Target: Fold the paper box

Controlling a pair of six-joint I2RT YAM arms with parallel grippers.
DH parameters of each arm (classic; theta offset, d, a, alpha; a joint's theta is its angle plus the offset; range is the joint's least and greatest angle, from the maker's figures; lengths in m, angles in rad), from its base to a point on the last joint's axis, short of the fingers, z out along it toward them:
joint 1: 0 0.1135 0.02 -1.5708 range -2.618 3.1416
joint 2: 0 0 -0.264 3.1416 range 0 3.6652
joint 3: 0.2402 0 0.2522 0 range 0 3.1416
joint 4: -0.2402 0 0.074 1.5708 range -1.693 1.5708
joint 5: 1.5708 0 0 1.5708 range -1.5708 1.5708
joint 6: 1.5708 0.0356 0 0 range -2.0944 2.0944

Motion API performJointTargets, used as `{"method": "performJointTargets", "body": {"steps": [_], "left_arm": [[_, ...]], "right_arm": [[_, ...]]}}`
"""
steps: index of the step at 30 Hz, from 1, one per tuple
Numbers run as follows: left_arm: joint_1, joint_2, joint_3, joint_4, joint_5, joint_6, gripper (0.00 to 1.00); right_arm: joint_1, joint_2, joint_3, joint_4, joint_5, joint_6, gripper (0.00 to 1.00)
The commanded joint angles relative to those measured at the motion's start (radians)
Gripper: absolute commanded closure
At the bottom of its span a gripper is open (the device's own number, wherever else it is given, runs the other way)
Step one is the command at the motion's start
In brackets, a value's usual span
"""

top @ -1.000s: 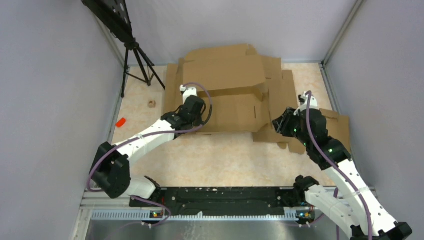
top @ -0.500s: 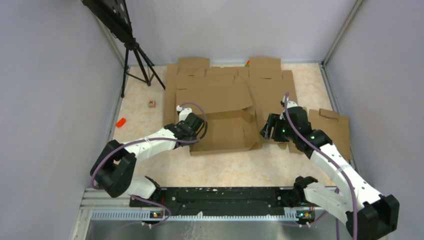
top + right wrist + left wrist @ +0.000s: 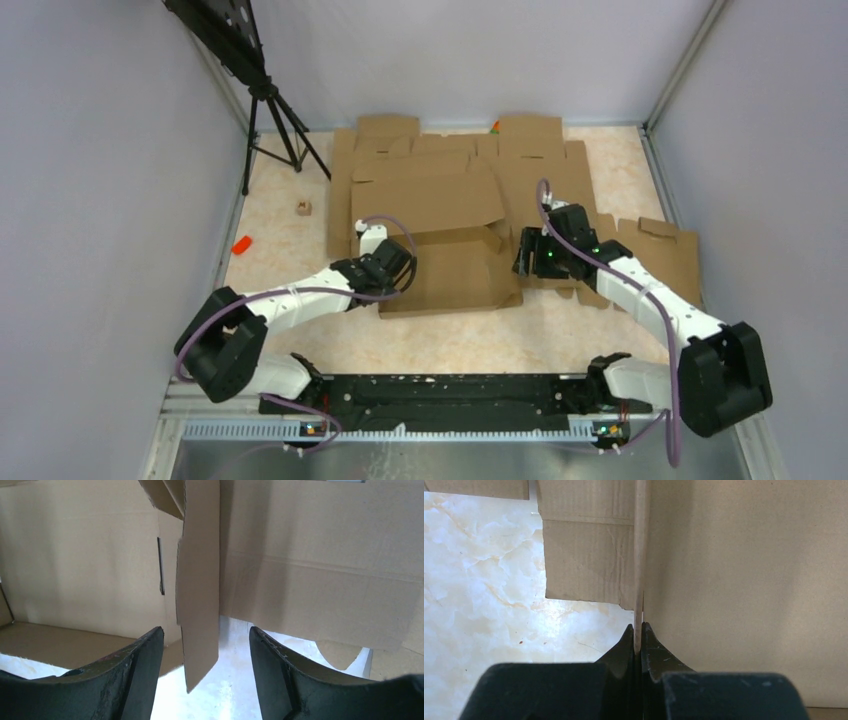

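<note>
Left fingers [image 3: 625,647] pinch the paper box [image 3: 452,276] wall; right fingers [image 3: 136,675] straddle its flap.

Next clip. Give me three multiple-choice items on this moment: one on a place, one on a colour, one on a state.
1. Where on the table is the small red piece? A right side; B left side; C between the arm bases.
2. What colour are the arms' cables? A green; B yellow; C purple.
3. How is the right claw? A open around a flap; B shut on a flap; C out of view.

1 B: it lies on bare table left of all the cardboard.
2 C: purple lines run along both white arms.
3 A: its fingers stand apart, and the flap hangs between them untouched.
</note>
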Motion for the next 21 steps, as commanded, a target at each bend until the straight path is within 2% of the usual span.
{"method": "performJointTargets", "body": {"steps": [1,6,10,12,14,21], "left_arm": [[-0.035,-0.018,-0.01,-0.004,-0.051,0.009,1.0],[-0.056,-0.015,-0.005,-0.011,-0.084,0.014,1.0],[-0.066,-0.018,-0.007,-0.011,-0.086,0.025,1.0],[-0.072,-0.023,-0.013,-0.012,-0.093,0.027,1.0],[-0.076,-0.031,-0.018,-0.012,-0.098,0.027,1.0],[-0.097,-0.023,0.003,-0.028,-0.115,0.026,1.0]], "right_arm": [[0.01,0.047,0.064,0.062,-0.026,-0.047,0.38],[0.022,0.109,0.069,0.098,-0.018,-0.036,0.44],[0.028,0.117,0.06,0.107,0.006,-0.028,0.57],[0.027,0.086,0.053,0.107,0.02,-0.024,0.73],[0.027,0.052,0.052,0.106,0.01,-0.024,1.0],[0.027,-0.009,0.094,0.077,-0.14,-0.008,1.0]]}}
